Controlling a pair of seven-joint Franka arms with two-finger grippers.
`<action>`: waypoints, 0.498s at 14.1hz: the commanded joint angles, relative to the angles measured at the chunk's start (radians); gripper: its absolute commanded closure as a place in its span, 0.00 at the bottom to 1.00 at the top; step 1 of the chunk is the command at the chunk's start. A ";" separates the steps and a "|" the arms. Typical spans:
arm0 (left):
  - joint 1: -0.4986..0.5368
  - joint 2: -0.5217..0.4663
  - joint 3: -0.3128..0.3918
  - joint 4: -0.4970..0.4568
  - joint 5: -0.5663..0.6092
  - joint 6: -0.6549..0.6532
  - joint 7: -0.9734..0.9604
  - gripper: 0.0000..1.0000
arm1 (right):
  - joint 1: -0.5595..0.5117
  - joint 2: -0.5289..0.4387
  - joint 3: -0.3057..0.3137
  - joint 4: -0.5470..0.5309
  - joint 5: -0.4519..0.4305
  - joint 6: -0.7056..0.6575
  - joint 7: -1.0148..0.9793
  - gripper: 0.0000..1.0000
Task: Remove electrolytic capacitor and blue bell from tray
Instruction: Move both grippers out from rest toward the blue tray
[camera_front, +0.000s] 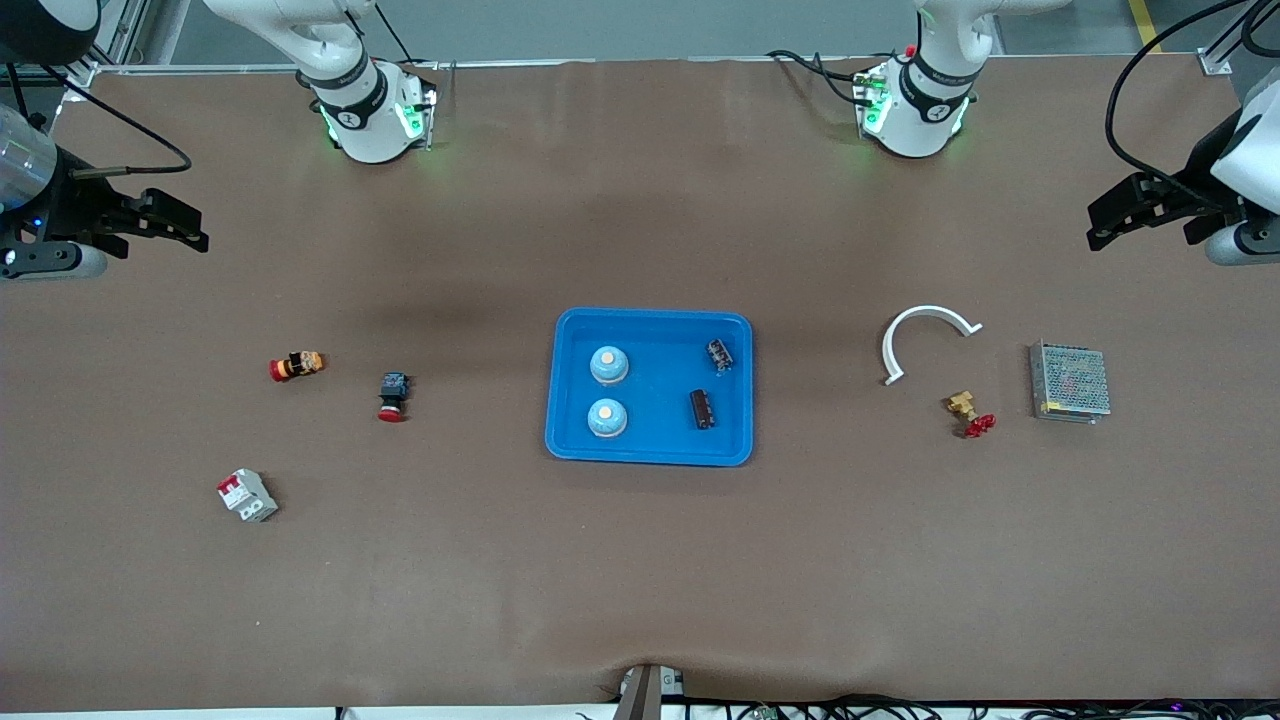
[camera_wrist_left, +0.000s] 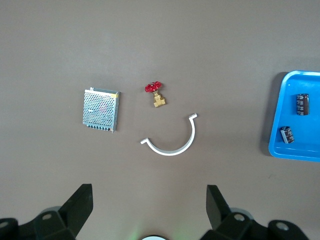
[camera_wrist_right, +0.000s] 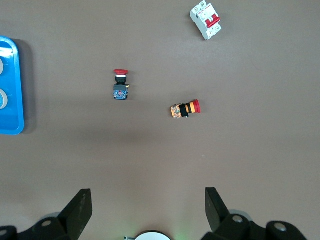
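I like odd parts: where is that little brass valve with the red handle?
The brass valve lies on the table toward the left arm's end, between the white curved piece and the grey mesh box.

In the tray (camera_front: 650, 320): 2 bells (camera_front: 608, 365) beside 2 capacitors (camera_front: 702, 409) (capacitors toward the left arm's end).

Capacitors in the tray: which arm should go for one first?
Left, probably. Both capacitors lie at the tray's end toward the left arm, and the left gripper is open. The right gripper, also open, is closer to the bells.
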 joint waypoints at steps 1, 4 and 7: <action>0.002 0.000 -0.001 0.003 -0.010 0.000 -0.006 0.00 | -0.018 -0.024 0.016 -0.022 -0.011 0.010 -0.011 0.00; -0.001 0.007 -0.001 0.014 -0.008 0.000 -0.007 0.00 | -0.018 -0.024 0.016 -0.022 -0.011 0.010 -0.011 0.00; -0.008 0.024 -0.009 0.011 -0.008 0.000 -0.017 0.00 | -0.018 -0.024 0.016 -0.020 -0.010 0.012 -0.009 0.00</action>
